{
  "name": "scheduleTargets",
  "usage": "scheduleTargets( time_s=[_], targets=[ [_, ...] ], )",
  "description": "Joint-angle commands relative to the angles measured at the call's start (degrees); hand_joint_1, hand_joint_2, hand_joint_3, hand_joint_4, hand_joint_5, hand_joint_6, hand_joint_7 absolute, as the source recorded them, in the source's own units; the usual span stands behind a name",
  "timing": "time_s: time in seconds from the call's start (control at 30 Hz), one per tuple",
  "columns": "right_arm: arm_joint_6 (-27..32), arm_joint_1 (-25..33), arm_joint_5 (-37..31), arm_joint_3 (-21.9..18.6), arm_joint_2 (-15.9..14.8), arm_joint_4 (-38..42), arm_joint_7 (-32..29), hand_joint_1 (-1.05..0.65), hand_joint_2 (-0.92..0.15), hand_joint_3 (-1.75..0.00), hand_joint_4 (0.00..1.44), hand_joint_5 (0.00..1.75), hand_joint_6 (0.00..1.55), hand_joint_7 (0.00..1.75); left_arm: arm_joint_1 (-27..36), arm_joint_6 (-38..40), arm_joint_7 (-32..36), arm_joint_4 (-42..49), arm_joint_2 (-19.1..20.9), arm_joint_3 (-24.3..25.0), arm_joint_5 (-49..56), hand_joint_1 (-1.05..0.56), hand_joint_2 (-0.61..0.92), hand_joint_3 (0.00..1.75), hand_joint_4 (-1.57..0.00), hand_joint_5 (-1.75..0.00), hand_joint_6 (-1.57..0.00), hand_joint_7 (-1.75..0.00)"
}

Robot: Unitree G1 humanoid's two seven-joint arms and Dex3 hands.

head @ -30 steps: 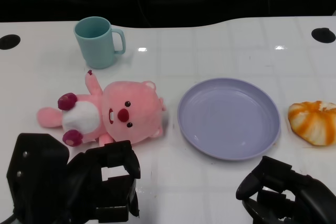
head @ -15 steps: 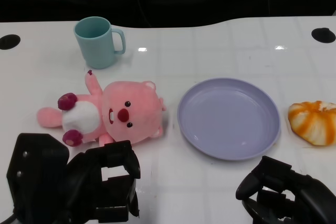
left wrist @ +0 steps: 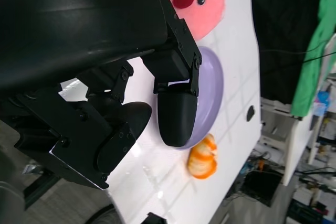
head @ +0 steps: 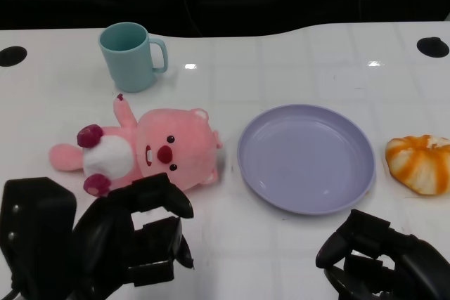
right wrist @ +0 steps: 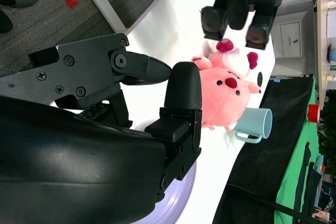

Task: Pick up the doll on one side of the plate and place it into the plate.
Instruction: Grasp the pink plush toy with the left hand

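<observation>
- At the lower left of the head view, you are seeing the left hand (head: 133,240) hovering low over the white table (head: 295,54), its fingers nearly closed and gripping nothing, their tips just short of the doll.
- Just beyond that hand, the pink doll (head: 151,154) is lying on its back on the table, to the left of the plate, its head pointing toward the plate and nearly touching the rim.
- Behind the doll, toward the far edge, a teal mug (head: 130,56) is standing upright, handle turned to the right, well apart from the plate.
- In the middle, the lavender plate (head: 306,158) is sitting flat with nothing in it; nothing is lying between the doll and the plate.
- To the right of the plate, you are looking at an orange and white striped item (head: 420,163) resting on the table, near the rim but apart from it.
- At the lower right, the right hand (head: 383,258) is hanging at the near edge, holding nothing, fingers closed together, well clear of the plate.
- In the right wrist view, the doll (right wrist: 228,90) and mug (right wrist: 254,124) are showing past the fingers (right wrist: 181,95), with the left hand (right wrist: 239,3) above the doll.
</observation>
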Motion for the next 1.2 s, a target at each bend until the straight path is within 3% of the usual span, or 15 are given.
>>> scheduleTargets(
  time_s=[0.03, 0.2, 0.33, 0.47, 0.67, 0.97, 1.2],
  targets=[
    [-0.2, 0.4, -0.1, -0.1, -0.7, -0.7, -0.1, -0.27, -0.92, -0.48, 0.66, 1.75, 0.47, 1.64, 1.0, -4.1, -1.0, -0.6, 0.6, 0.6, 0.2, -0.18, 0.32, 1.41, -0.68, -1.56, -0.7, -1.25],
    [-0.4, 0.8, -0.2, 0.1, -0.6, -1.0, -0.1, -0.28, -0.92, -0.48, 0.66, 1.75, 0.47, 1.64, 1.8, -10.0, -0.9, -0.6, 1.2, -0.2, 2.9, -0.3, 0.36, 1.19, -0.59, -1.38, -0.61, -1.11],
    [-0.2, 1.2, -0.2, 0.2, -0.6, -1.6, -0.1, -0.28, -0.92, -0.48, 0.66, 1.75, 0.47, 1.64, 1.7, -14.8, -0.6, -0.9, 3.1, -1.5, 8.0, -0.25, 0.55, 0.82, -0.45, -1.16, -0.56, -0.72],
    [0.4, 1.6, 0.2, 0.2, -0.6, -2.2, 0.0, -0.28, -0.92, -0.48, 0.66, 1.75, 0.47, 1.64, 1.5, -18.4, -0.8, -0.5, 4.2, -2.0, 11.1, -0.2, 0.63, 0.63, -0.34, -1.04, -0.54, -0.47],
    [0.7, 1.8, 0.2, 0.1, -0.8, -2.3, 0.1, -0.27, -0.92, -0.49, 0.66, 1.75, 0.47, 1.64, 0.0, -24.8, -0.2, 0.2, 8.0, -3.1, 20.2, -0.39, 0.8, 0.15, -0.18, -0.78, -0.49, -0.08],
    [0.1, 2.5, -0.4, 0.2, -1.0, -2.2, 0.2, -0.26, -0.92, -0.5, 0.66, 1.75, 0.47, 1.65, -5.6, -28.0, -0.5, 1.8, 16.0, -3.1, 35.1, -0.53, 0.88, 0.04, 0.0, -0.64, -0.31, 0.0],
    [-0.6, 3.3, -0.4, 0.4, -0.9, -2.0, 0.3, -0.23, -0.92, -0.51, 0.66, 1.75, 0.47, 1.66, -10.5, -23.5, -3.3, 1.5, 21.9, -4.6, 45.9, -0.54, 0.88, 0.01, 0.0, -0.46, -0.24, 0.0]
  ],
)
